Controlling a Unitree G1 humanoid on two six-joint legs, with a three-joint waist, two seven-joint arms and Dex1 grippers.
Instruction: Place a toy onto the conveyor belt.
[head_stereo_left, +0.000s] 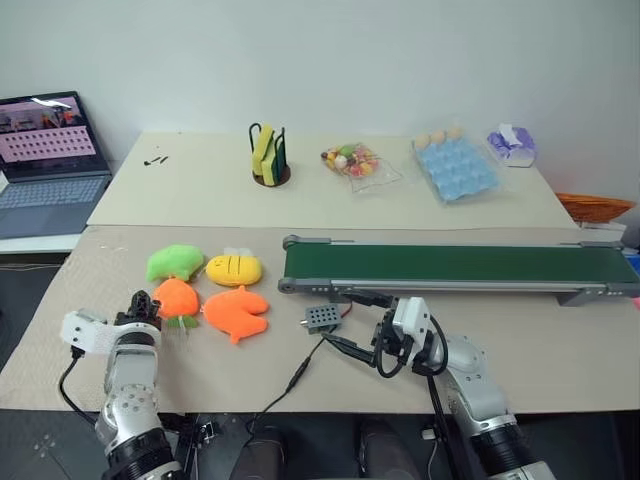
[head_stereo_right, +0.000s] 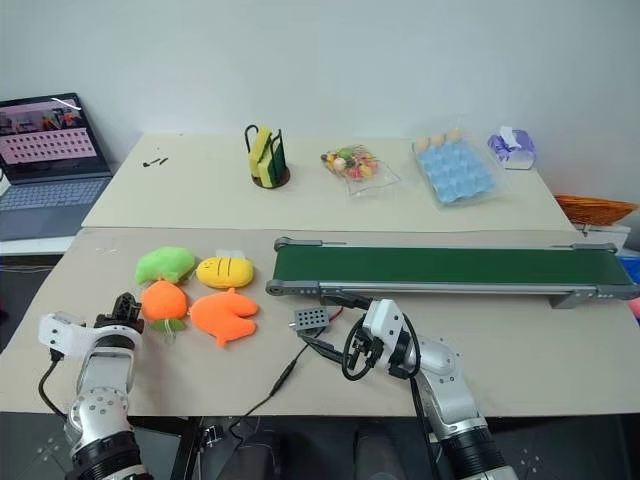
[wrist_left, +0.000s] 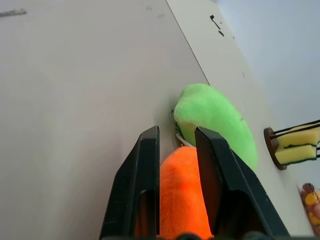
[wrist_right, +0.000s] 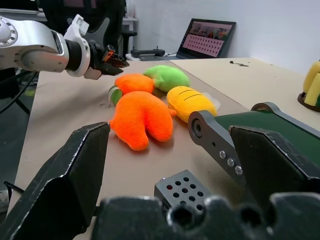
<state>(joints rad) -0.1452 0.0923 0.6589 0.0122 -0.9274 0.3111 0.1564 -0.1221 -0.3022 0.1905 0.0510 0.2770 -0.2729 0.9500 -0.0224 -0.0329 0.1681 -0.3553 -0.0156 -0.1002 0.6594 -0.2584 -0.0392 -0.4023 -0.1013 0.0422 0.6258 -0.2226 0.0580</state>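
The toy (head_stereo_left: 176, 297), a small rounded orange plush with a green tuft, is at the left of the table beside the other plush toys. My left gripper (wrist_left: 177, 132) is open just short of it, and its orange body (wrist_left: 181, 200) is not yet gripped between the two black fingers. The right wrist view shows the same scene from across the table, with the left gripper (wrist_right: 116, 60) beside and above the toy (wrist_right: 134, 83). The conveyor belt (head_stereo_left: 460, 267), dark green in a grey frame, runs across the right half of the table. My right gripper (head_stereo_left: 388, 345) hovers open in front of the belt's left end, holding nothing.
A green plush (head_stereo_left: 175, 262), a yellow bee plush (head_stereo_left: 234, 268) and an orange fish plush (head_stereo_left: 236, 313) crowd around the toy. A small grey perforated box (head_stereo_left: 322, 318) with cables lies near the belt's left end. At the back are a laptop (head_stereo_left: 50, 165), a sponge holder (head_stereo_left: 268, 158), a candy bag (head_stereo_left: 352, 162) and an egg tray (head_stereo_left: 455, 168).
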